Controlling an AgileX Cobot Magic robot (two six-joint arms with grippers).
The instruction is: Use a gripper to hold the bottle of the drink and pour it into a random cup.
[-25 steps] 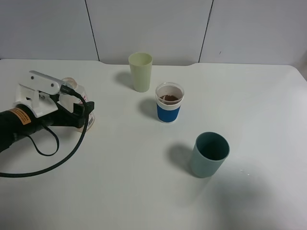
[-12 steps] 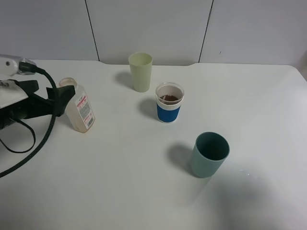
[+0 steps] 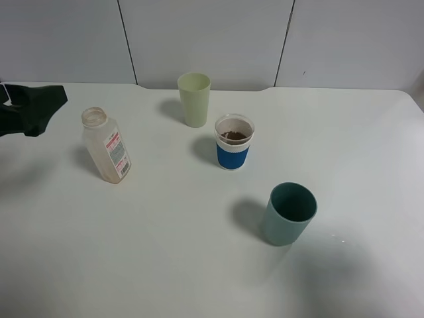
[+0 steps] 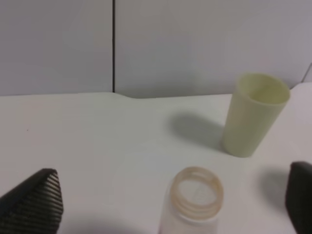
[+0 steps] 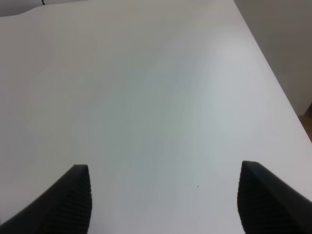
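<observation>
Overhead, the left gripper [image 3: 30,109] stood spread and empty at the table's left edge; the bottle of the drink [image 3: 106,145], clear ribbed-neck plastic, stood upright, while the cup [image 3: 234,142] held brown liquid. Left wrist: wide-mouthed bottle between parted ridged fingers [image 4: 34,202]. Right wrist: the right gripper [image 5: 165,197] gaped over bare matte tabletop.

A white table [image 3: 199,265] carries 4 things, all upright and apart. The empty bottle of the drink [image 3: 106,146] stands at the left, a pale green cup [image 3: 193,99] at the back, the blue-banded cup [image 3: 233,142] holding the dark brown drink [image 3: 234,136] at the middle, and a dark teal cup [image 3: 289,213] nearest the front.
</observation>
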